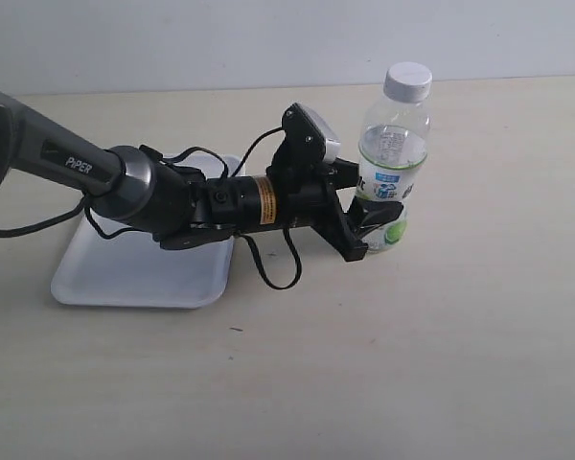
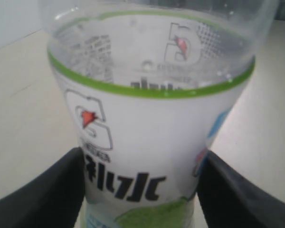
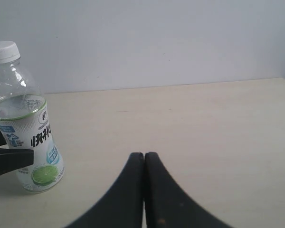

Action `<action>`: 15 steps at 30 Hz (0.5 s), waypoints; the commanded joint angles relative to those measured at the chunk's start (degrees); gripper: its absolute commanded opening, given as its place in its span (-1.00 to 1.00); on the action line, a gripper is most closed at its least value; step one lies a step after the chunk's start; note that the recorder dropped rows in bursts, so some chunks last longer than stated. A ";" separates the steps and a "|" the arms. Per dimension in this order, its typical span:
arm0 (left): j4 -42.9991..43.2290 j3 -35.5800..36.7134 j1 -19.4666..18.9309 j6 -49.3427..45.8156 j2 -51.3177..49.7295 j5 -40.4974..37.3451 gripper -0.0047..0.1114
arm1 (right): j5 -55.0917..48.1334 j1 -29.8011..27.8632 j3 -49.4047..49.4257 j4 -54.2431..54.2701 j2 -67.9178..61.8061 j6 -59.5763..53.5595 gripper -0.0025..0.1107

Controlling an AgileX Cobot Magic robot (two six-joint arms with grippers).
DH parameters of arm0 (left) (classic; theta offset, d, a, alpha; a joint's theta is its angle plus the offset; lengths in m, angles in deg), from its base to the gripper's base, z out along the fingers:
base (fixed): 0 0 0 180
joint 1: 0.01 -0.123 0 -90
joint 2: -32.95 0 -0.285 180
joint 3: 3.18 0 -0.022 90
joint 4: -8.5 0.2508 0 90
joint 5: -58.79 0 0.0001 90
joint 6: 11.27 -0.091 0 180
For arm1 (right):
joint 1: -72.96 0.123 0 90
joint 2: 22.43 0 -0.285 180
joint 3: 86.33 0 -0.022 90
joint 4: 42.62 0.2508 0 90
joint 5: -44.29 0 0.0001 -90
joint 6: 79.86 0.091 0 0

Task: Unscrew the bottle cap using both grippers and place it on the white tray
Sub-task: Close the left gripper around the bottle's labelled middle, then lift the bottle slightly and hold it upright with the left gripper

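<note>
The bottle (image 1: pixel 393 158) stands upright on the table right of centre, with the white bottle cap (image 1: pixel 408 80) screwed on its top. My left gripper (image 1: pixel 381 216) is shut on the bottle's lower label, a black finger (image 2: pixel 47 194) pressing on each side of the bottle (image 2: pixel 147 142). The right wrist view shows the bottle (image 3: pixel 26 123) and the bottle cap (image 3: pixel 4 51) off to one side, well away from my right gripper (image 3: pixel 144 156), which is shut with nothing in it. The white tray (image 1: pixel 105 278) lies at the left under the left arm. The right arm is out of the exterior view.
The left arm, marked PiPER (image 1: pixel 77 163), reaches across the tray with loose black cables (image 1: pixel 273 273) hanging below it. A pale wall (image 1: pixel 268 38) bounds the far edge of the beige table (image 1: pixel 412 364).
</note>
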 commanded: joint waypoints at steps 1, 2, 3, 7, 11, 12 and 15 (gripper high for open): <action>0.63 0.35 0.02 -0.48 0.62 -0.22 0.04 | 0.59 -0.23 0.27 -0.04 0.39 0.02 -0.96; 0.63 0.35 0.02 -0.48 0.62 -0.22 0.11 | 0.59 -0.23 0.27 -0.04 0.39 0.02 -0.96; 0.52 0.35 0.02 -0.48 0.62 -0.22 0.16 | 0.59 -0.23 0.27 -0.04 0.39 0.02 -0.96; 0.40 0.35 0.02 -0.72 0.62 -0.22 0.25 | 0.59 -0.23 0.27 -0.04 0.39 0.02 -0.96; -0.97 0.35 0.13 -0.72 0.62 1.54 0.25 | 0.59 -0.23 0.27 -0.04 0.39 0.02 -0.96; -0.97 0.35 0.13 -0.72 0.62 1.96 0.25 | 0.59 -0.23 0.27 -0.04 0.39 0.02 -0.96; -1.17 0.35 0.23 -0.72 0.15 3.55 0.25 | 0.59 -0.23 0.27 -0.04 0.39 0.02 -0.96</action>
